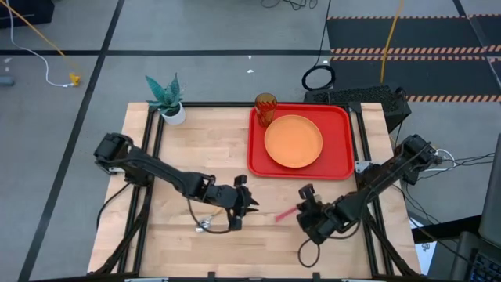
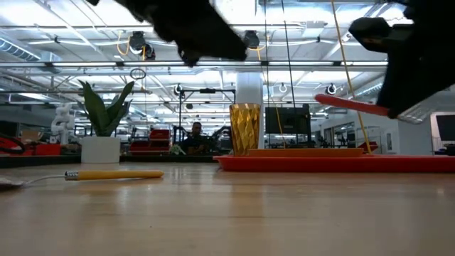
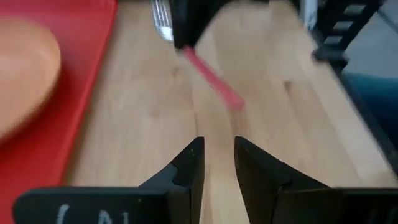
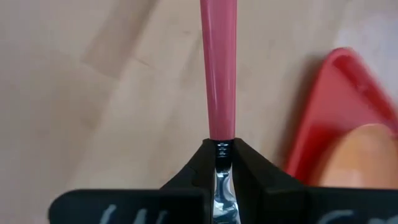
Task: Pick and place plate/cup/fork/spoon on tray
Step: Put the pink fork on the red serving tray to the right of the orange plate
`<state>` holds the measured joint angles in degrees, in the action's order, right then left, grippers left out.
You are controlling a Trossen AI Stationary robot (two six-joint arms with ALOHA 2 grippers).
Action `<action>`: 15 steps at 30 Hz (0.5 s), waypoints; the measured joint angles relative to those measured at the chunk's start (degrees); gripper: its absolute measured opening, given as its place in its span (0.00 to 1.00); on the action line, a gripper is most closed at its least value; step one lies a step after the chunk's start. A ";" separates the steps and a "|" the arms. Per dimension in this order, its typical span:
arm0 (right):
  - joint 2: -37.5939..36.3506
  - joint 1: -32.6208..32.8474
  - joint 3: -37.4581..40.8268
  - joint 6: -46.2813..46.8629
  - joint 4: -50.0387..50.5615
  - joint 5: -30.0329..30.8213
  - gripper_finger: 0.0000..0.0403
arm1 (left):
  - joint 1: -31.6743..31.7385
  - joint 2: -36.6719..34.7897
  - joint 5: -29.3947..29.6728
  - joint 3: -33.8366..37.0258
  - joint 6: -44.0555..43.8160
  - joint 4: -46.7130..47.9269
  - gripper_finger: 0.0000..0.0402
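Note:
The red tray (image 1: pixel 338 160) lies at the table's far right. The orange plate (image 1: pixel 293 141) rests on it, and the amber cup (image 1: pixel 265 108) stands in its far left corner, as the low view (image 2: pixel 245 128) also shows. My right gripper (image 1: pixel 302 209) is shut on the fork (image 4: pixel 219 74), near the middle of the tray's near edge. My left gripper (image 1: pixel 254 205) hangs narrowly open and empty just left of the fork (image 3: pixel 217 155). The orange-handled spoon (image 2: pixel 114 174) lies flat on the table under my left arm, and its bowl (image 1: pixel 202 226) shows. My right gripper pinches the fork at its metal neck (image 4: pixel 221 154), just where the pink handle begins, between its two fingers. The fingers lie across the fork. The handle (image 1: pixel 286 213) sticks out from the fingertips toward the table's left. The fork is lifted clear of the table (image 2: pixel 352 104), a little tilted.
A white pot with a teal plant (image 1: pixel 168 106) stands at the table's far left corner. Bare wood lies between the two grippers and the tray. A black stand (image 1: pixel 368 98) sits beyond the tray's far right corner.

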<state>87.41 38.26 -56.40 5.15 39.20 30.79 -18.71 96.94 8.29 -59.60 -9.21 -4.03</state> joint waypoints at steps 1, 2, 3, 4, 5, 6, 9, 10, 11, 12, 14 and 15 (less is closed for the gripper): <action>-0.01 -0.35 0.00 -0.71 0.12 0.98 0.04 | 0.15 1.02 -0.27 0.05 -0.59 -1.61 0.25; 0.00 -0.80 0.00 -1.52 0.11 1.89 0.04 | 0.38 2.06 -0.44 -0.13 -1.31 -4.09 0.27; 0.01 -1.26 0.00 -2.70 -0.07 2.99 0.04 | 0.49 2.66 -0.56 -0.22 -2.26 -4.67 0.31; 0.01 -1.63 0.00 -3.96 -0.26 4.12 0.04 | 0.59 3.03 -0.56 0.00 -3.19 -4.68 0.34; -0.01 -1.91 0.00 -5.00 -0.32 5.18 0.04 | 0.86 3.91 -0.54 0.06 -4.30 -6.31 0.38; -0.01 -2.18 0.00 -6.26 -0.50 6.07 0.04 | 1.12 4.82 -0.54 -0.16 -5.52 -8.33 0.42; 0.01 -2.89 0.00 -10.40 -1.43 9.33 0.04 | 1.93 6.43 -0.30 0.05 -9.04 -9.47 0.53; 0.01 -3.03 0.00 -11.40 -1.69 10.38 0.04 | 2.19 7.13 -0.30 -0.10 -10.16 -10.76 0.56; 0.03 -3.13 0.00 -12.36 -1.82 11.70 0.04 | 2.40 7.42 -0.31 -0.12 -11.06 -10.60 0.58; 0.03 -3.23 0.00 -13.28 -1.81 12.93 0.04 | 2.55 7.64 -0.32 0.01 -11.90 -10.36 0.61; 0.01 -3.48 0.00 -14.77 -2.04 14.53 0.04 | 2.89 8.62 -0.47 -0.12 -13.35 -12.41 0.65; 0.01 -3.67 0.02 -15.83 -2.23 15.15 0.05 | 3.07 8.74 -0.60 -0.12 -14.04 -12.13 0.66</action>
<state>87.42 34.59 -56.38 -10.67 36.96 45.94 -15.64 105.68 7.69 -59.72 -23.25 -16.16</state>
